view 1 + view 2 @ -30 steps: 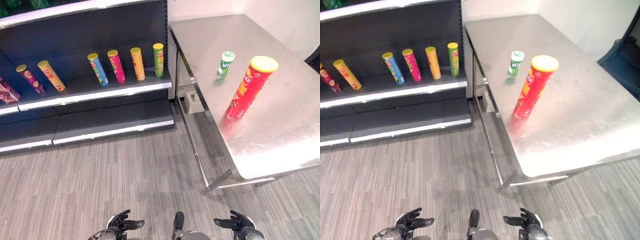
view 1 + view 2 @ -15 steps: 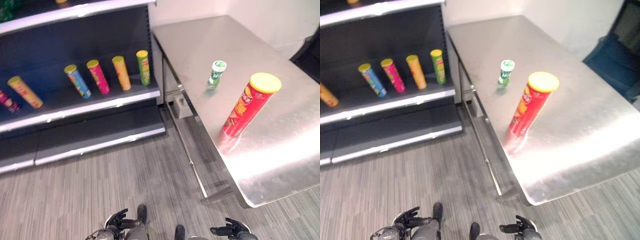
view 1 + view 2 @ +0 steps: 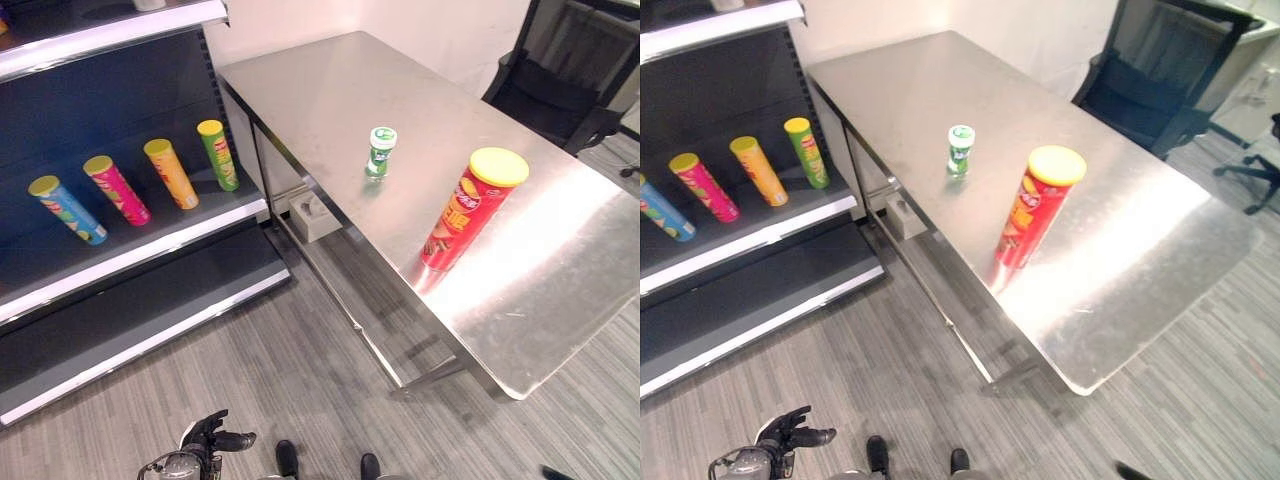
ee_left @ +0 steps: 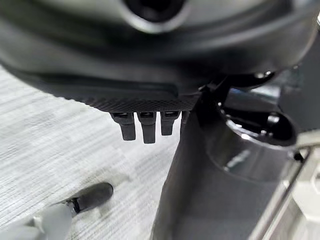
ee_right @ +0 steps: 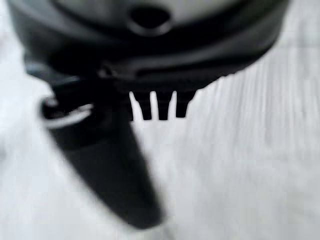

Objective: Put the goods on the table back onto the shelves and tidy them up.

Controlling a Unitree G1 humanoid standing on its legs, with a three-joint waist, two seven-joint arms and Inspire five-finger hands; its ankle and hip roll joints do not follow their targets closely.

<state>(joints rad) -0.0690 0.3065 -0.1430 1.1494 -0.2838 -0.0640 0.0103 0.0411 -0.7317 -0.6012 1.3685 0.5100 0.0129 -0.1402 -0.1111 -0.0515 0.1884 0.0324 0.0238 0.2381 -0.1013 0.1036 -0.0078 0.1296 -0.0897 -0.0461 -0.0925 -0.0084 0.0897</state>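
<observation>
Red can [image 3: 462,210] and small green bottle [image 3: 380,152] stood upright on steel table [image 3: 560,270], both hands [image 3: 205,447] [image 5: 157,102] empty, fingers loosely extended over floor

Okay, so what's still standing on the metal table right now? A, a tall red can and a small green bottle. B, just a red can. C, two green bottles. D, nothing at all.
A: a tall red can with a yellow lid and a small green bottle both stand upright on the table, apart from each other.
</observation>
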